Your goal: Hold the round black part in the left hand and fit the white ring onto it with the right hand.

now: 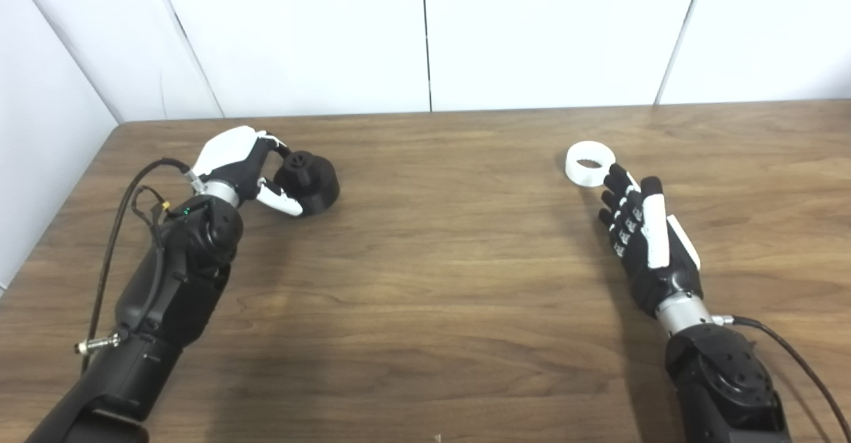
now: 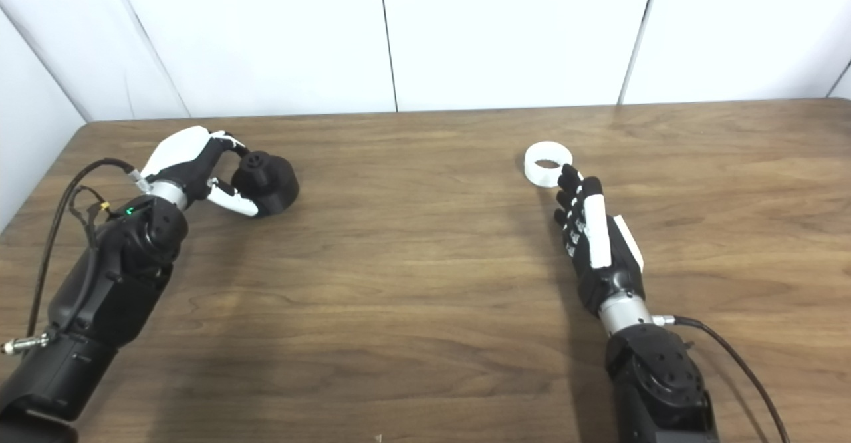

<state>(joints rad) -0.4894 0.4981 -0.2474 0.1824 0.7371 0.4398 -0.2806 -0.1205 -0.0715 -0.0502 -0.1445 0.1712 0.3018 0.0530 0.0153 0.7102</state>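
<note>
The round black part (image 1: pixel 311 180), a squat cylinder with a small knob on top, rests on the table at the left. My left hand (image 1: pixel 243 167) is curled around its left side, with fingers (image 1: pixel 274 144) at its back-left edge and the thumb against its front edge. The white ring (image 1: pixel 589 162) lies flat on the table at the right. My right hand (image 1: pixel 638 227) lies just below it, open with fingers stretched out straight; the fingertips (image 1: pixel 615 173) reach the ring's near rim. Whether they touch it I cannot tell.
The brown wooden table (image 1: pixel 432 263) spans the whole view, with white wall panels (image 1: pixel 425 30) along its back edge and a wall at the left. Cables (image 1: pixel 126 197) trail from both forearms.
</note>
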